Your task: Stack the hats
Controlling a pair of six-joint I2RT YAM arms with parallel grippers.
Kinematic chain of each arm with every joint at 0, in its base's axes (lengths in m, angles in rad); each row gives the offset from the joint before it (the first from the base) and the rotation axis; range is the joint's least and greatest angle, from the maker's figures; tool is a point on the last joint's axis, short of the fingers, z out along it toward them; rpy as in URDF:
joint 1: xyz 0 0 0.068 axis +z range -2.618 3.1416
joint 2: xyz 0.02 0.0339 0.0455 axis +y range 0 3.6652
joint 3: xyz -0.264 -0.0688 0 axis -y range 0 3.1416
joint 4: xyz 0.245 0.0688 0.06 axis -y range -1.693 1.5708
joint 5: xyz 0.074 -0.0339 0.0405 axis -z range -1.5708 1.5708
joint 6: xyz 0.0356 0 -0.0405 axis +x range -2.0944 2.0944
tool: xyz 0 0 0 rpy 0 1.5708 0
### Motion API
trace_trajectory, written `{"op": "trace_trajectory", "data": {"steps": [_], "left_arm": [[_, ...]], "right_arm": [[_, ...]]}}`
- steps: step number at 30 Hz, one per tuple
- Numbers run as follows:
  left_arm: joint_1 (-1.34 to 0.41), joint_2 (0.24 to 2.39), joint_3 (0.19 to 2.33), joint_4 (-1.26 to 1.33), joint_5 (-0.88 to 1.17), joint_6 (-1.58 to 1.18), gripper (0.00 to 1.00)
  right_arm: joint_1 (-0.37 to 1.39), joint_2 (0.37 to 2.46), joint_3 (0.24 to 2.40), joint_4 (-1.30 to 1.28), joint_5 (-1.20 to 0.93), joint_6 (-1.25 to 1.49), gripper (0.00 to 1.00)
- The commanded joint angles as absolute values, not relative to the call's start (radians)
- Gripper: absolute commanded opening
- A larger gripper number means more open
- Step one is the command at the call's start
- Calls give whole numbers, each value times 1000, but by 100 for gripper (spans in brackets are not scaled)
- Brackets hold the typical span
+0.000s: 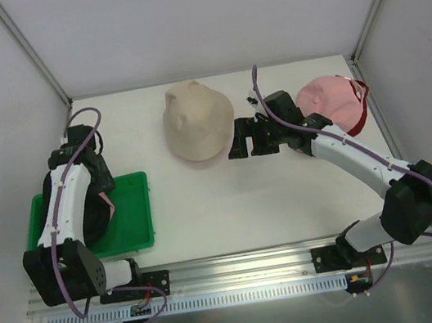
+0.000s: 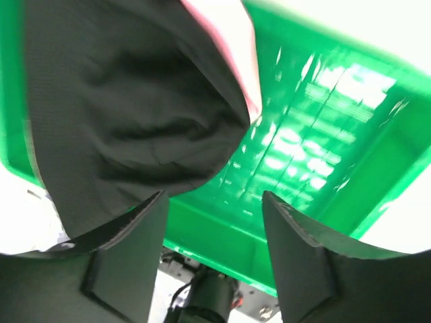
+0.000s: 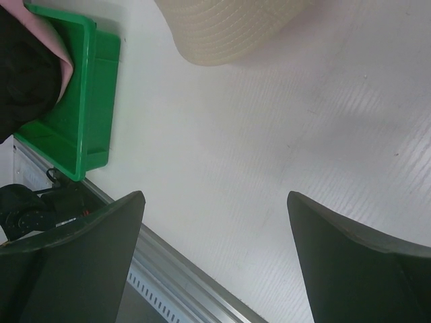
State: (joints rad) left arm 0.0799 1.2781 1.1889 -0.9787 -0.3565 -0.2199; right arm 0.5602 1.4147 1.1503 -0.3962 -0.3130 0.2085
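Note:
A beige bucket hat [image 1: 197, 121] lies at the back middle of the table, and a faint shadow shows under its near brim. A pink cap [image 1: 324, 100] lies on a red cap [image 1: 363, 104] at the back right. A black hat [image 2: 121, 114] with pink fabric [image 2: 229, 40] under it lies in the green tray [image 1: 134, 217]. My left gripper [image 2: 214, 202] is open and empty just above the black hat's edge. My right gripper [image 1: 237, 140] is open and empty, just right of the beige hat, whose brim [image 3: 229, 27] shows in the right wrist view.
The green tray [image 2: 323, 134] sits at the front left beside the left arm's base. White walls with metal posts close the back and sides. An aluminium rail [image 1: 241, 261] runs along the near edge.

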Motion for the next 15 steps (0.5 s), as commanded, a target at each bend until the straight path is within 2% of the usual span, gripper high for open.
{"op": "trace_trajectory", "data": {"steps": [1,5,15], "left_arm": [[81,1345,1105,-976,-287,-155,60],[80,1408,1057,-936,-296,-138,61],[63,1578,1034,-934,-399,-156,50]], "right_arm": [[557,1410,1178,-356,-334,215,93],[555,1408,1143,-315,-342,227,93],[545,1416,1058,-201,-393,265,93]]}}
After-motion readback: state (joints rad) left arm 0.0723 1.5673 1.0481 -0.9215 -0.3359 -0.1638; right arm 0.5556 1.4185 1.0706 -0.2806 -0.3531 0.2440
